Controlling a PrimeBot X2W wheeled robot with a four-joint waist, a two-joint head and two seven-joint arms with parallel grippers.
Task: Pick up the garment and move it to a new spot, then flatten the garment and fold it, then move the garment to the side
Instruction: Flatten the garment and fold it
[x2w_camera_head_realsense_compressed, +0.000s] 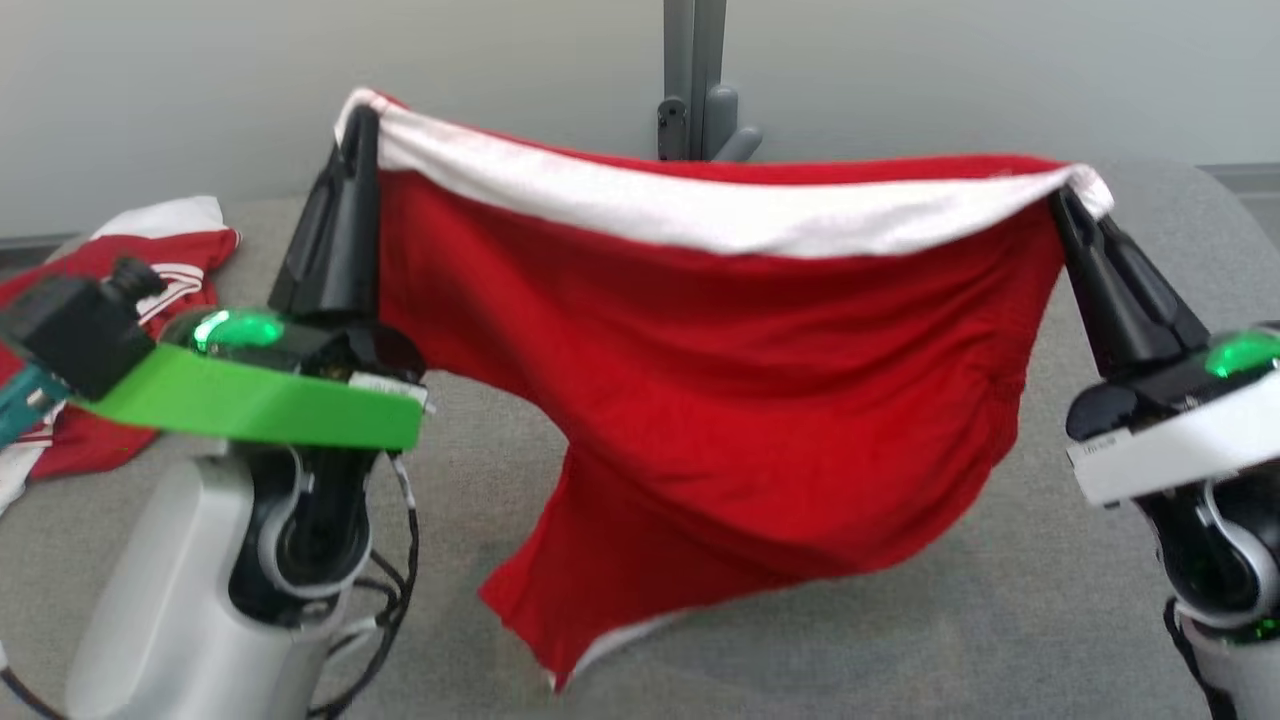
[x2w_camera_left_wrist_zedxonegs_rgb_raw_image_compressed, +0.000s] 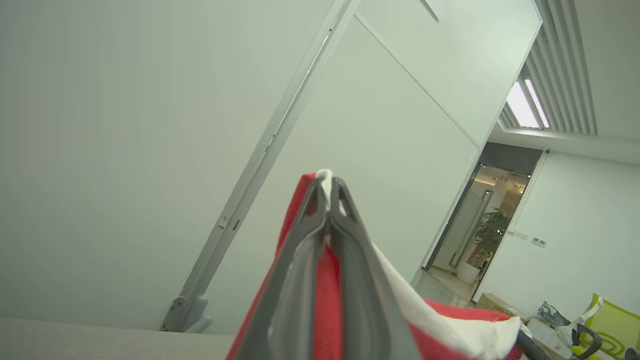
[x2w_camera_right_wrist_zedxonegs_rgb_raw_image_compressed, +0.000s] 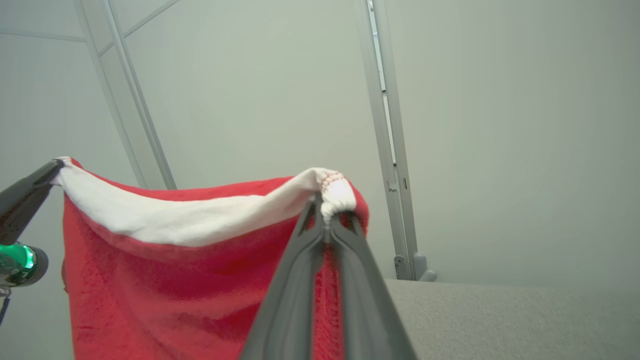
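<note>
A red garment (x2w_camera_head_realsense_compressed: 700, 380) with a white waistband hangs stretched in the air between my two grippers, above the grey table (x2w_camera_head_realsense_compressed: 900, 620). My left gripper (x2w_camera_head_realsense_compressed: 358, 115) is shut on the band's left corner. At the opposite corner my right gripper (x2w_camera_head_realsense_compressed: 1065, 195) is shut on the band too. The garment's lower edge droops down to the table near the front. In the left wrist view the left gripper (x2w_camera_left_wrist_zedxonegs_rgb_raw_image_compressed: 327, 182) pinches white and red cloth (x2w_camera_left_wrist_zedxonegs_rgb_raw_image_compressed: 450, 325). The right wrist view has the right gripper (x2w_camera_right_wrist_zedxonegs_rgb_raw_image_compressed: 325, 205) clamped on the bunched band of the garment (x2w_camera_right_wrist_zedxonegs_rgb_raw_image_compressed: 175, 280), with the left gripper's dark fingers (x2w_camera_right_wrist_zedxonegs_rgb_raw_image_compressed: 25, 192) at the far corner.
Another red and white garment (x2w_camera_head_realsense_compressed: 130, 290) lies crumpled at the table's left edge, behind my left arm. A grey post with a bracket (x2w_camera_head_realsense_compressed: 695, 100) stands against the wall beyond the table. Bare grey tabletop spreads under and to the right of the hanging cloth.
</note>
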